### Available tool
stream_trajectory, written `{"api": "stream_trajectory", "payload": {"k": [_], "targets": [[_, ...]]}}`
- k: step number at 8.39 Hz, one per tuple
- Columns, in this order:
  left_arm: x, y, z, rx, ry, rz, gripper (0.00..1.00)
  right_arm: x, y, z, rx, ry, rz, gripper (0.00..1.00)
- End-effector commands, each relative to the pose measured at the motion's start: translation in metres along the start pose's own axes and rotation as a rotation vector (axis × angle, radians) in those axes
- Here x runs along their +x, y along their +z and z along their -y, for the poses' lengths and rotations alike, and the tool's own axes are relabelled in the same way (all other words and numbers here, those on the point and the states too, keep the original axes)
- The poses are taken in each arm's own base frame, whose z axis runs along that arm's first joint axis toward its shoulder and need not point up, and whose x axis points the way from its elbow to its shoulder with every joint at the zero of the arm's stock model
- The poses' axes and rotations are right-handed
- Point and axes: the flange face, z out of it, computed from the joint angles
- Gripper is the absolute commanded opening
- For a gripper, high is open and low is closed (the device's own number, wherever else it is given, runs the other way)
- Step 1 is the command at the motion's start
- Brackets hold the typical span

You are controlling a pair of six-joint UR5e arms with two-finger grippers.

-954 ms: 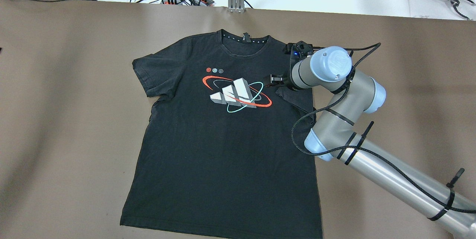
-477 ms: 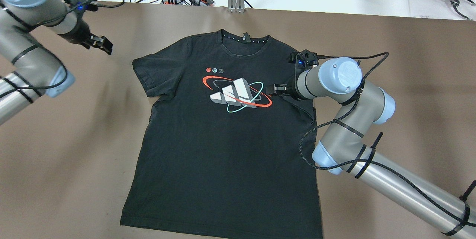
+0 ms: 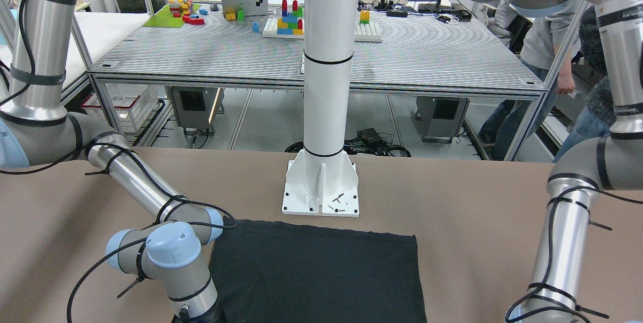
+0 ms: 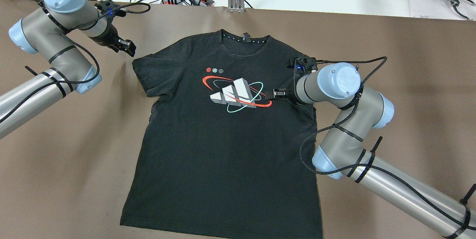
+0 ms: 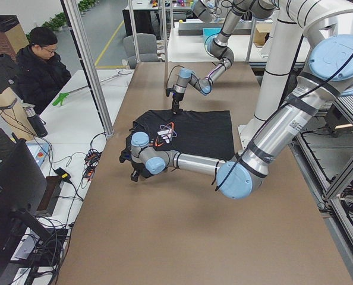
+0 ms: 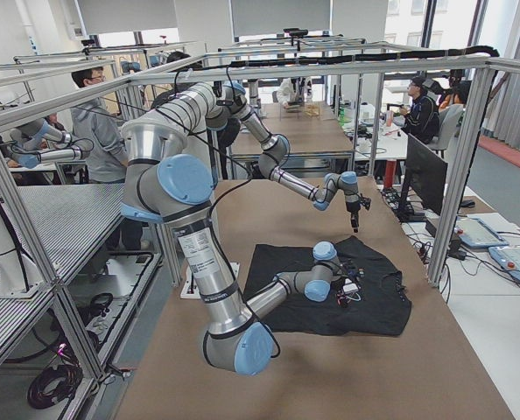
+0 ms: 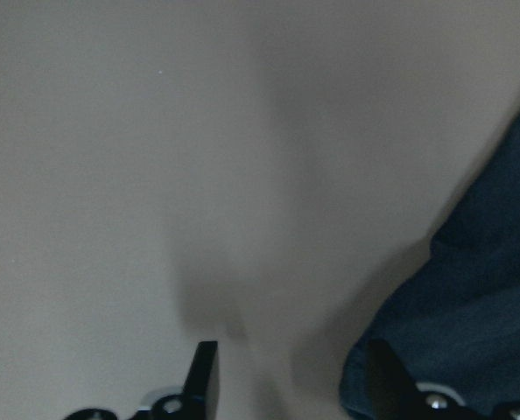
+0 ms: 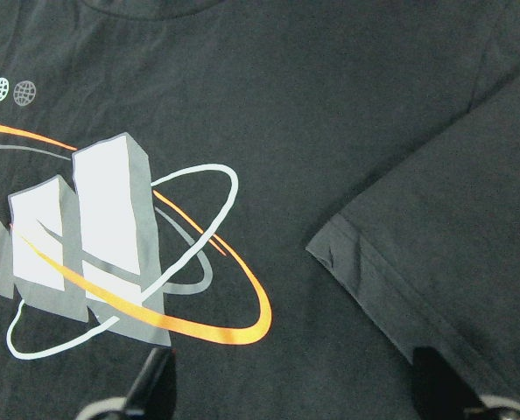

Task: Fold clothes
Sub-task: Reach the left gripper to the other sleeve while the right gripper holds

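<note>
The black T-shirt [image 4: 223, 149] is laid flat, print up, on the brown counter [image 4: 74, 157], collar at the far side. The right sleeve [image 8: 453, 262] is seen folded in over the chest, its hem just beside the printed logo [image 4: 238, 96], so that side looks done tbh. The right tool [image 4: 273, 94] is held low over that fold, jaws spread wide, nothing between them. The left sleeve [image 4: 147, 73] is not yet folded, just stretched out flat. The left tool [image 4: 127, 47] is held just beside its far corner, jaws also wide and empty, one finger right at the cloth edge in the wrist view. Step in hand, best guess: the sleeve fold on the left side. What's called for next: the left tool lowered onto the sleeve hem, a single layer pinched, then the sleeve carried rightward over the chest. The right tool would probably need to be pulled clear first.
</note>
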Motion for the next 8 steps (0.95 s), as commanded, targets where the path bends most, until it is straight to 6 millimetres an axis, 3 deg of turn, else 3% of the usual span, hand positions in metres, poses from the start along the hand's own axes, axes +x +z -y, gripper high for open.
{"api": "stream_trajectory", "payload": {"k": [1,5,6,7,8], "targets": [[0.010,0.010,-0.006,-0.032,0.011,-0.047,0.60,0.000,0.000,-0.001,-0.001,0.000,0.000,0.95],[0.016,0.019,-0.014,-0.048,0.015,-0.054,0.42,-0.001,0.000,-0.001,0.000,-0.001,0.001,0.95],[0.017,0.020,-0.014,-0.049,0.016,-0.055,0.32,-0.003,0.003,-0.005,-0.007,-0.004,0.003,0.95],[0.020,0.021,-0.016,-0.052,0.020,-0.057,0.14,-0.005,0.003,-0.007,-0.008,-0.005,0.006,0.95],[0.020,0.021,-0.016,-0.052,0.020,-0.057,0.06,-0.008,0.004,-0.010,-0.012,-0.009,0.010,0.95]]}}
